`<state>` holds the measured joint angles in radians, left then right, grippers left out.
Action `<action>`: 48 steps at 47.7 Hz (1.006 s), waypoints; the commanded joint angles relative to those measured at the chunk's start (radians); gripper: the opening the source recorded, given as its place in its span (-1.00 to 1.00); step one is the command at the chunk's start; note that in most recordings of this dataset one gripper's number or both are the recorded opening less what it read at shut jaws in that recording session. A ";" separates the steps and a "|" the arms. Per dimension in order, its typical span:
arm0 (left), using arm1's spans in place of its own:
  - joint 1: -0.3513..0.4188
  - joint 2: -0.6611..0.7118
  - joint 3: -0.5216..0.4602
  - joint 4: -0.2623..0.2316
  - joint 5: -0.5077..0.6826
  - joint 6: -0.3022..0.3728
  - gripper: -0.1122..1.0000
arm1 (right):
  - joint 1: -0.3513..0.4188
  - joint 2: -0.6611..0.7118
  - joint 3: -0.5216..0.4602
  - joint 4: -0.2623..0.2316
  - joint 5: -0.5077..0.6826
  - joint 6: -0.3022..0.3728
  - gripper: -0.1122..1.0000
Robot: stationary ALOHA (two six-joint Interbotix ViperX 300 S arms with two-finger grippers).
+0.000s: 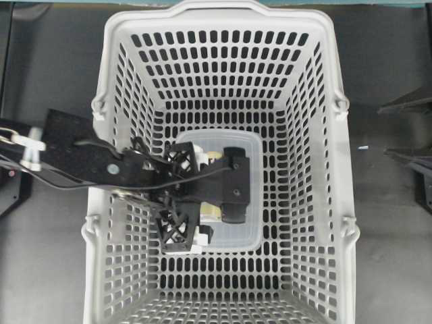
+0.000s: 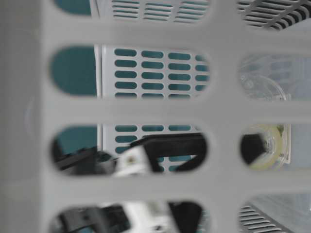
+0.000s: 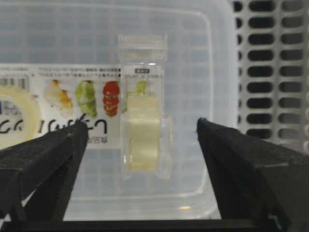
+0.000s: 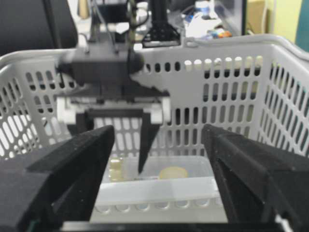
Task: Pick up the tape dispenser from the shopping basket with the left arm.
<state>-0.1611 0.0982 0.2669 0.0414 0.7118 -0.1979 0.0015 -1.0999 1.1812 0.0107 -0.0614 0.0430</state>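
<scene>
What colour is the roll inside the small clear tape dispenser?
Pale yellow-green roll, best seen in the left wrist view.

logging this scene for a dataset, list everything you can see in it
shopping basket: one, light grey, slotted, centre of the table
storage box: one, translucent with a printed label, flat on the basket floor
tape dispenser: one, clear with a pale yellow roll, on top of the box
table: one, dark grey, under the basket
left end effector: one, black, open, inside the basket with a finger on each side of the tape dispenser
right end effector: one, black, open, outside the basket facing it
</scene>
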 commanded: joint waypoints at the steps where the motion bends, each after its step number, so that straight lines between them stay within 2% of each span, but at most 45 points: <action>1: -0.002 0.002 -0.011 0.003 -0.006 -0.003 0.75 | 0.002 0.005 -0.009 0.003 -0.005 0.002 0.48; 4: -0.002 0.003 -0.014 0.003 -0.003 0.006 0.66 | 0.000 0.006 -0.008 0.003 -0.005 0.002 0.48; 7: -0.002 0.000 -0.017 0.003 0.003 0.008 0.40 | 0.000 0.005 -0.008 0.003 -0.005 0.002 0.47; 12: -0.002 -0.021 -0.040 0.003 0.023 0.009 -0.16 | 0.002 0.005 -0.006 0.002 -0.005 0.002 0.48; 14: -0.002 -0.035 -0.054 0.003 0.043 0.009 -0.30 | 0.002 0.005 -0.006 0.003 -0.005 0.002 0.48; 20: -0.002 -0.087 -0.140 0.003 0.146 0.012 -0.29 | 0.002 0.003 -0.006 0.003 0.005 0.003 0.48; 31: 0.003 -0.166 -0.413 0.003 0.443 0.012 -0.29 | 0.000 0.000 -0.006 0.003 0.017 0.003 0.48; 35: 0.003 -0.167 -0.476 0.005 0.509 0.012 -0.29 | 0.002 0.000 -0.006 0.003 0.017 0.003 0.48; 39: 0.005 -0.166 -0.506 0.003 0.540 0.012 -0.29 | 0.002 0.000 -0.006 0.003 0.017 0.003 0.48; 48: 0.005 -0.163 -0.500 0.003 0.540 0.011 -0.29 | 0.000 -0.003 -0.006 0.003 0.017 0.003 0.48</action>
<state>-0.1595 -0.0460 -0.2132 0.0414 1.2533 -0.1871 0.0015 -1.1060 1.1812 0.0092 -0.0399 0.0445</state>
